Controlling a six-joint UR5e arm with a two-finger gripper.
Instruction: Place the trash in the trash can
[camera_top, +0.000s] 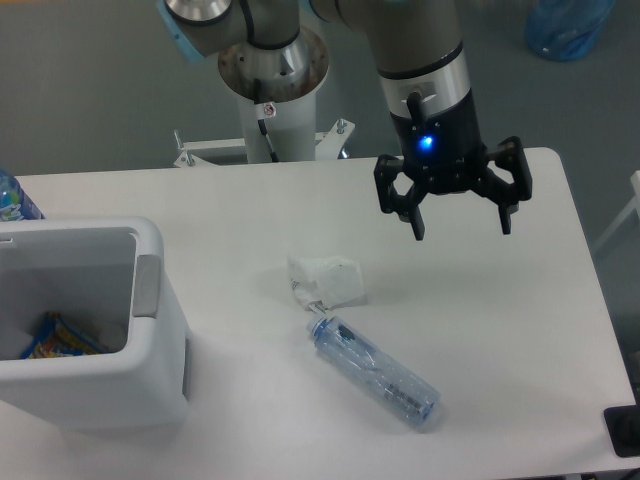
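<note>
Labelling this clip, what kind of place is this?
Probably a robotics lab: an arm on a pedestal with an open gripper over a white table, with a staged bin, paper wad and bottle.

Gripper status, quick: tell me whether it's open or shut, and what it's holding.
Gripper: open, fingers spread wide, holding nothing; it hangs above the table, apart from the paper wad and the plastic bottle.

White table on grey floor; blue plastic bag lies on floor, upper right.
</note>
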